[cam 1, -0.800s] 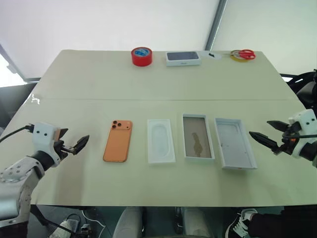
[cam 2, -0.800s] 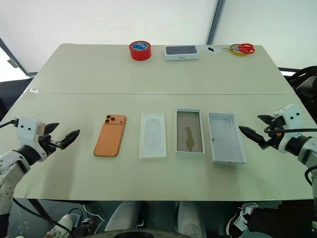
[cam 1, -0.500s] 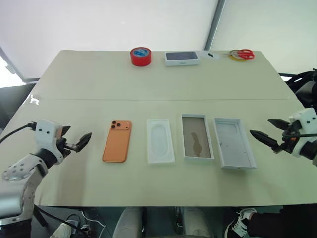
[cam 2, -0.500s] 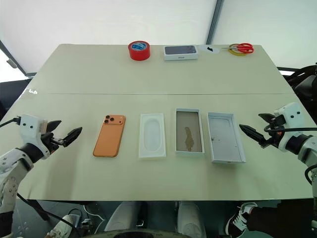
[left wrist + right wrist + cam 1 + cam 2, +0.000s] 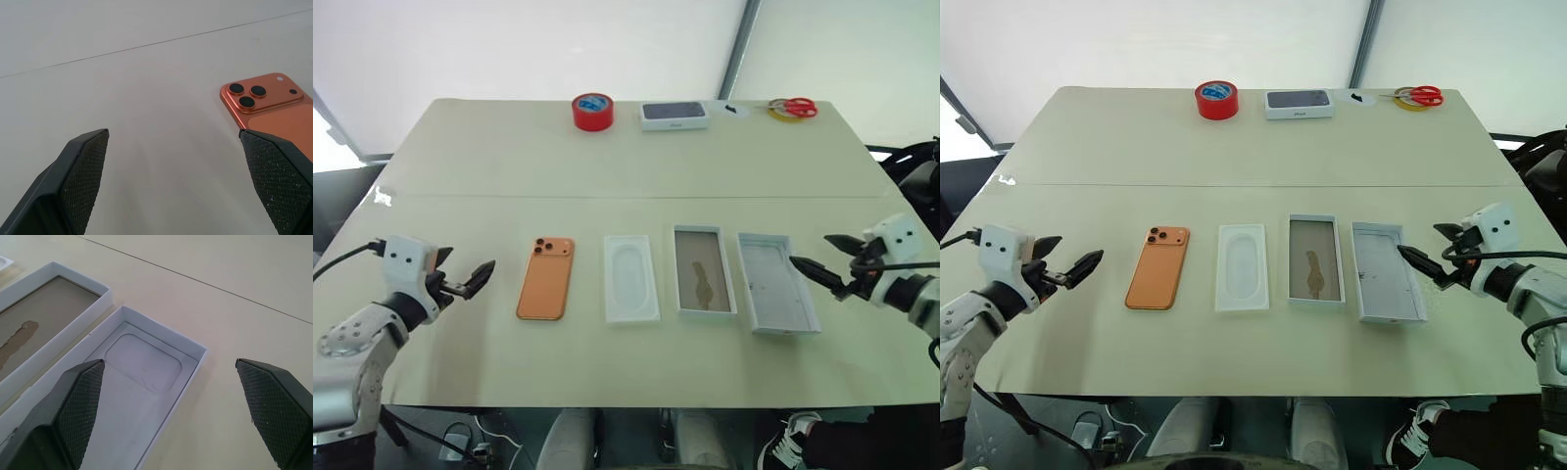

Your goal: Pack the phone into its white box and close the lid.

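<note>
- Nothing is packed yet: the phone (image 5: pixel 546 277) lies face down on the surface (image 5: pixel 607 166), camera cluster at its far end, left of the other pieces in the near row.
- To its right lie a flat white tray (image 5: pixel 630 278), then an open box half with a brownish floor (image 5: pixel 704 270), then a white box (image 5: pixel 777 282) with a moulded recess inside, rightmost. Which of the two is base and which is lid I can only guess; the recessed one looks to me like the part meant to take the phone.
- My left hand (image 5: pixel 473 282) hovers just left of the phone, open and empty, apart from it; in the left wrist view the phone's camera corner sits near one of its fingers (image 5: pixel 274 171).
- My right hand (image 5: pixel 1425 257) is open and empty too, at the right edge of the white box, its tips over the box's rim; I cannot tell whether it touches.
- So I judge the step in hand to be the approach to the first pick.
- Next, my left hand has to close in on the phone and take it by its long edges. It lies flat, so an edge may need lifting first.
- Far across the surface sit red tape (image 5: pixel 593 111), a small box with a printed phone (image 5: pixel 674 115) and scissors (image 5: pixel 792 108), all well out of the way.
</note>
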Robot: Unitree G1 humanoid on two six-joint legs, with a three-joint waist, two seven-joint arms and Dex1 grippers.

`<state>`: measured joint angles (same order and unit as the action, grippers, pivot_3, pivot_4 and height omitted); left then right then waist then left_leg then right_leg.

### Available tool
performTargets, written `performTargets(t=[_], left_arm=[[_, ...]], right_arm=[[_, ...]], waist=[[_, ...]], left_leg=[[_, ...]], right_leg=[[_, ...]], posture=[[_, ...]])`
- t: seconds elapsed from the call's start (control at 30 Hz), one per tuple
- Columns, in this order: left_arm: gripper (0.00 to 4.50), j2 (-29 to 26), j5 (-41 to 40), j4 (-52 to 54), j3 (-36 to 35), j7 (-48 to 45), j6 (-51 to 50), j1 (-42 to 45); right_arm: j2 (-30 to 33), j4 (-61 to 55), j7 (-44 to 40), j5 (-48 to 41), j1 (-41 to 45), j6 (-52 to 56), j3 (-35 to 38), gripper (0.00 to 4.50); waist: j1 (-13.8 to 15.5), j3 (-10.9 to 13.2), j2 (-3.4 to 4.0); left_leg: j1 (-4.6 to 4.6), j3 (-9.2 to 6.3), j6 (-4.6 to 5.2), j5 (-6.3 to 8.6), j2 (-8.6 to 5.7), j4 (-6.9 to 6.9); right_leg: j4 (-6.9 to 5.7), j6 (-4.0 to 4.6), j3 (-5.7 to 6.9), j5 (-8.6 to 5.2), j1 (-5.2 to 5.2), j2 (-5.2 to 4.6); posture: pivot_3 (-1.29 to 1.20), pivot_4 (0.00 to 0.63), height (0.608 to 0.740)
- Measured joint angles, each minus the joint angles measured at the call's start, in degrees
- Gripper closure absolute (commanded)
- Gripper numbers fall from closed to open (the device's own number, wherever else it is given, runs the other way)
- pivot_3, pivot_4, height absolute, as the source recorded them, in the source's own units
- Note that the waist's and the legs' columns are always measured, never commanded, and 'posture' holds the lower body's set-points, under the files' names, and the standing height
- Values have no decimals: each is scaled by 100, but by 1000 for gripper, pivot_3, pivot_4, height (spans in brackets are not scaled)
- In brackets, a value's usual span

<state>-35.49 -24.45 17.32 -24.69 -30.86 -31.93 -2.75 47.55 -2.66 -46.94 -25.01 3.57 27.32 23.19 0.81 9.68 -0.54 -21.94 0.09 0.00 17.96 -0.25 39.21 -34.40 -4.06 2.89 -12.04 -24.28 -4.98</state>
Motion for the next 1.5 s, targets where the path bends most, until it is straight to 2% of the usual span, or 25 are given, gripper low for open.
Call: performTargets(t=[0.53,0.7,0.83,1.0,1.23,1.4,1.5], left_arm=[[39,224,50,-289,565,-1,248,406],[39,298,-131,273,1073,-87,-99,427],[39,422,-487,983,1538,-42,-774,492],[39,754,-1062,1659,1771,669,-2178,853],[39,1859,-1689,1779,1641,1968,-4548,1493],[39,2709,-1879,1728,1237,2336,-5591,1992],[39,2962,-1871,1551,1184,2529,-5964,2155]], right_arm=[[-158,-733,167,-136,-129,259,-126,17],[-157,-1470,85,-462,-122,595,-415,17],[-147,-2136,-27,-544,-99,749,-961,17],[-97,-2368,-116,-272,148,728,-1762,17],[119,-2371,-256,133,334,642,-2236,17],[111,-2377,-263,188,358,619,-2282,17],[110,-2407,-264,237,315,586,-2294,17]], waist=[[-5,0,0],[-5,0,-1],[-6,0,-2],[-5,2,-4],[-7,13,-23],[-5,14,-26],[-6,15,-27]], left_leg=[[10,5,0,0,0,1],[10,5,0,0,1,1],[11,5,0,0,1,1],[16,4,0,0,-1,3],[42,-1,1,-1,-3,3],[51,-5,0,-1,-4,4],[53,-6,0,-1,-5,3]], right_leg=[[-5,-1,-6,1,5,1],[-6,-1,-8,1,6,1],[-6,-2,-9,1,6,1],[-13,-4,-11,1,8,3],[-14,-16,-10,4,38,7],[-12,-5,-9,-2,50,8],[-10,-5,-9,-2,52,9]], posture=[[0,150,740],[0,150,740],[0,150,740],[0,150,740],[0,150,740],[0,150,740],[0,150,740]])
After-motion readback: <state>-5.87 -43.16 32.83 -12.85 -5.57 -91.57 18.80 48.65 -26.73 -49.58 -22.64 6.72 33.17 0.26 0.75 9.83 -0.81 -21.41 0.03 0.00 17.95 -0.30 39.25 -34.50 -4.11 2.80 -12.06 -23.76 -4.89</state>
